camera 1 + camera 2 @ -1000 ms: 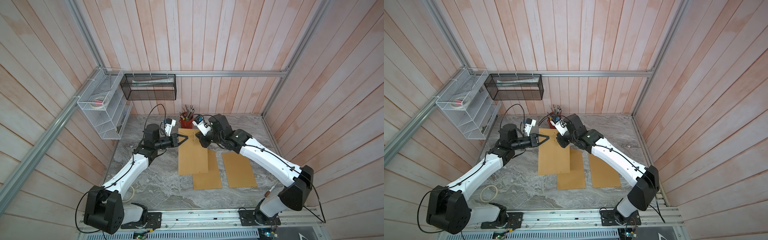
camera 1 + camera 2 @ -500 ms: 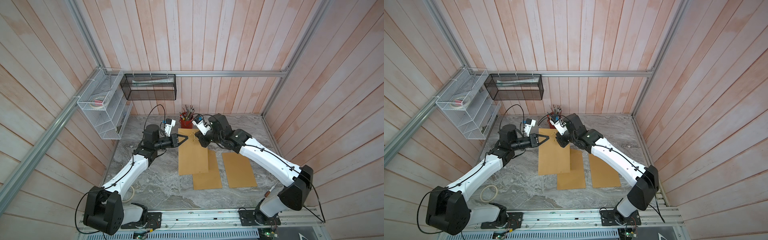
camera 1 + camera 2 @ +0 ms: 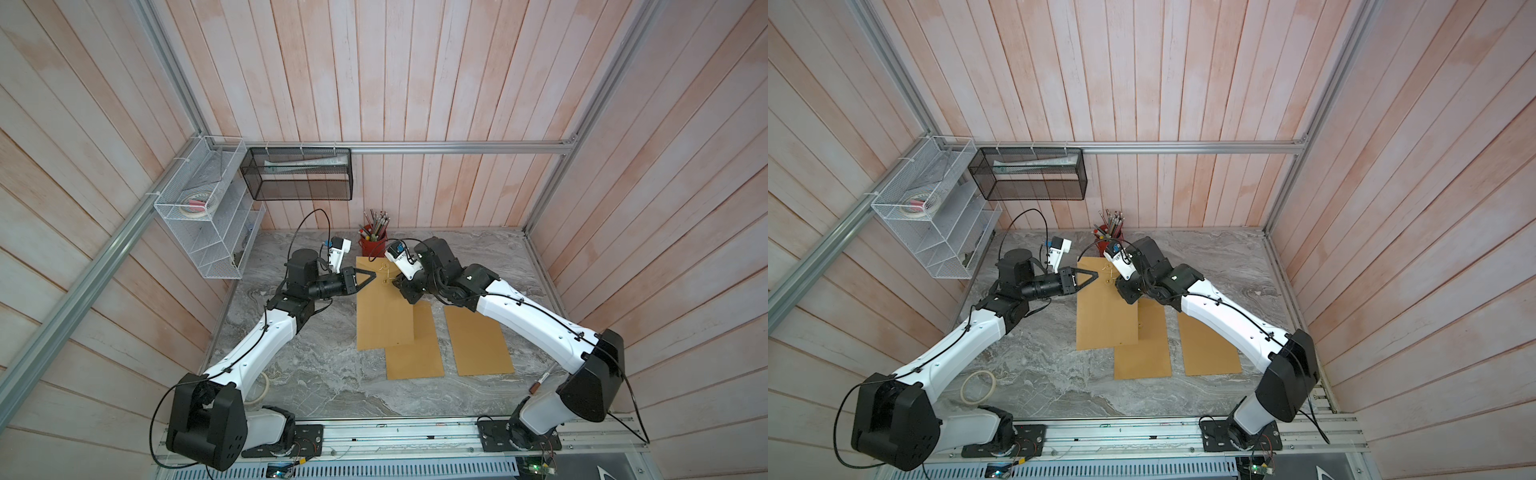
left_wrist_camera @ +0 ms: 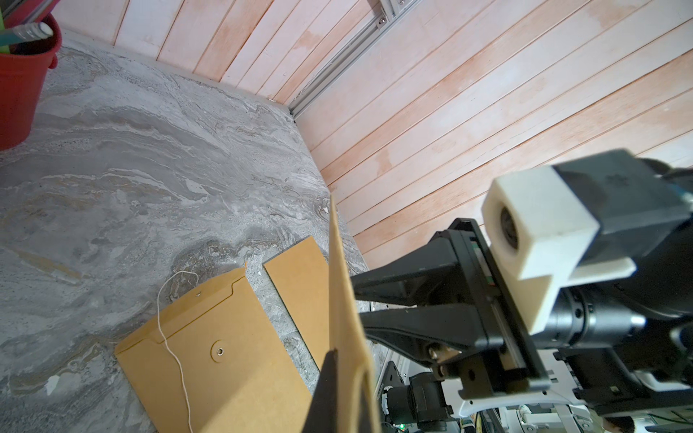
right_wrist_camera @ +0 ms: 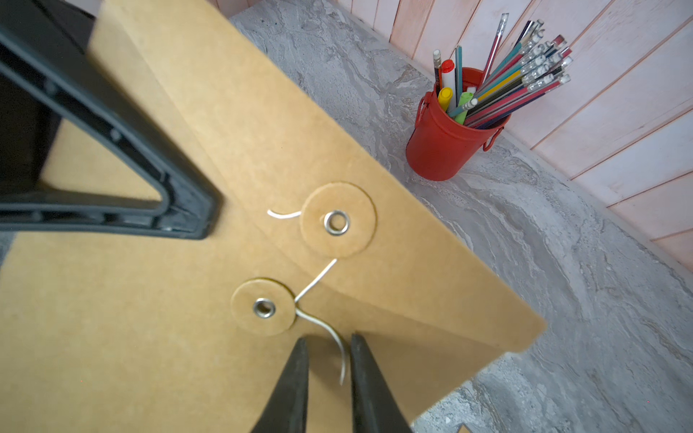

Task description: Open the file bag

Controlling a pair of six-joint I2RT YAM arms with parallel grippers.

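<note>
Right claw (image 5: 329, 337) has parted slightly around string (image 5: 317, 281).

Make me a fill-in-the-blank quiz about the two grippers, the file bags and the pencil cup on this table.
1. The left gripper is ___ on the edge of the raised file bag.
2. Besides it, ___ more file bags lie flat on the table.
3. Between the jaws of the right gripper runs a white ___.
4. The pencils stand in a ___ cup.
Missing words: shut; two; string; red.
</note>
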